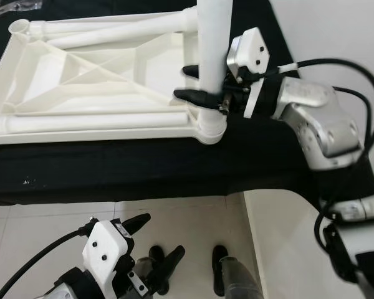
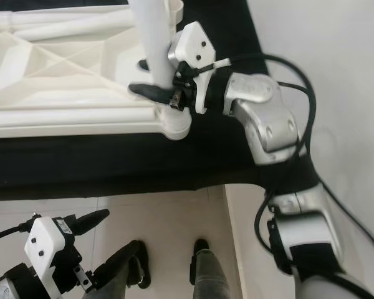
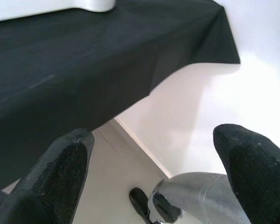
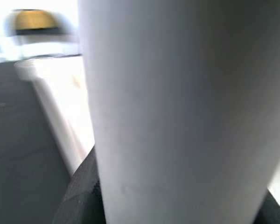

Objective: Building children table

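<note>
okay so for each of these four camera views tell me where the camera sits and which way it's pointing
Left eye view: on the head, looking down at the upturned white tabletop; right tool on the upright table leg, left tool low.
Right eye view: beside it, same scene shifted; both arms, both feet.
Left wrist view: on the left wrist, facing the black cloth from below; open fingers.
Right wrist view: on the right wrist, close against that leg.
Both eyes and the right wrist share the leg.

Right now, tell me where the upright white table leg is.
The upright white table leg stands in the corner socket of the upturned white tabletop, on the robot's right side of the black-covered surface, with the right gripper clamped around it.
</note>
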